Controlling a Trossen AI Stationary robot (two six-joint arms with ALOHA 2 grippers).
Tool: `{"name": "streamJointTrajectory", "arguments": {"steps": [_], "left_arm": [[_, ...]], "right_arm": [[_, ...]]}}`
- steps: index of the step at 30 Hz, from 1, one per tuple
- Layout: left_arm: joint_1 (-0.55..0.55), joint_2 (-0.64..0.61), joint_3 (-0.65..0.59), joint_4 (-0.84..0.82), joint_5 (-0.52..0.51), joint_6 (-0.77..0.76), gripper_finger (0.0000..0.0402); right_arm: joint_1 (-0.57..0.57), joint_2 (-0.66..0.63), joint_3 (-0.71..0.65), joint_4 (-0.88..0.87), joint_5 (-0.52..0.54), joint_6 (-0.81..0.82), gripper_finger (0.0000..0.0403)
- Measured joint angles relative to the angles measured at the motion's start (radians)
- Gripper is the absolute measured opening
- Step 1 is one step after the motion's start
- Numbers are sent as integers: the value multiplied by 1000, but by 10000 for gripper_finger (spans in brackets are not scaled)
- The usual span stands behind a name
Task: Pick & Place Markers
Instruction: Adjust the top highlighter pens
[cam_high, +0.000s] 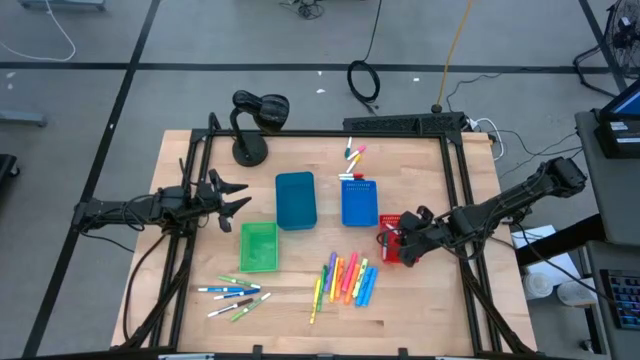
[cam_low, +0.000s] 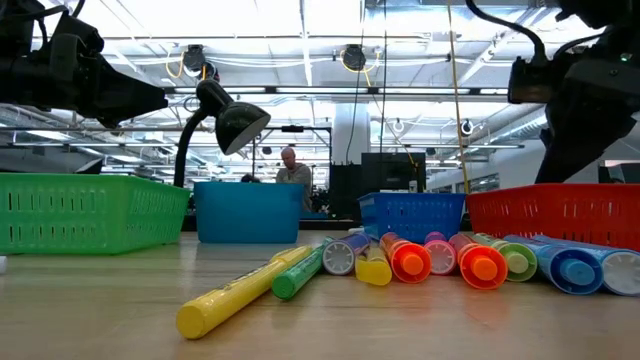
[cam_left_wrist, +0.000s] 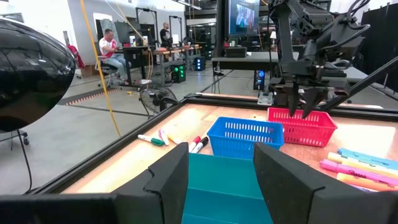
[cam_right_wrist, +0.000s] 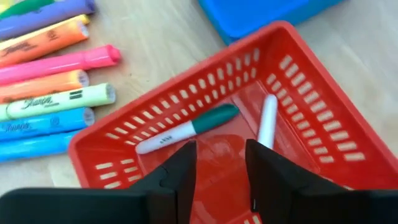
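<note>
I see a wooden table (cam_high: 300, 300) carrying a red bin (cam_high: 392, 240) directly beneath the right gripper (cam_high: 408, 248), neon markers (cam_high: 345, 280) just beside it, green bin (cam_high: 258, 246) near the left gripper (cam_high: 232, 196), desk lamp (cam_high: 255, 120) beyond

— Where do the markers lie?

— In three loose groups on the wood, plus two in the red bin. The neon markers (cam_high: 346, 280), yellow, orange, pink, blue and purple, lie side by side near the front, right of centre.

— And the thin white ones?

— A fan of white-bodied pens (cam_high: 232, 295) with blue and green caps lies at the front left. A few more (cam_high: 352, 157) sit at the far side.

— In the bin?

— A white, green-capped pen (cam_right_wrist: 186, 129) lying flat, and a white pen (cam_right_wrist: 268, 119) beside it.
</note>
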Motion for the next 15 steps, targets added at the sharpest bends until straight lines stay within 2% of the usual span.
{"name": "streamJointTrajectory", "arguments": {"steps": [9, 15], "left_arm": [[0, 0, 0, 0, 0, 0, 184], [0, 0, 0, 0, 0, 0, 184]], "right_arm": [[0, -60, 0, 89, -3, -227, 128], [0, -116, 0, 294, 2, -462, 128]]}}
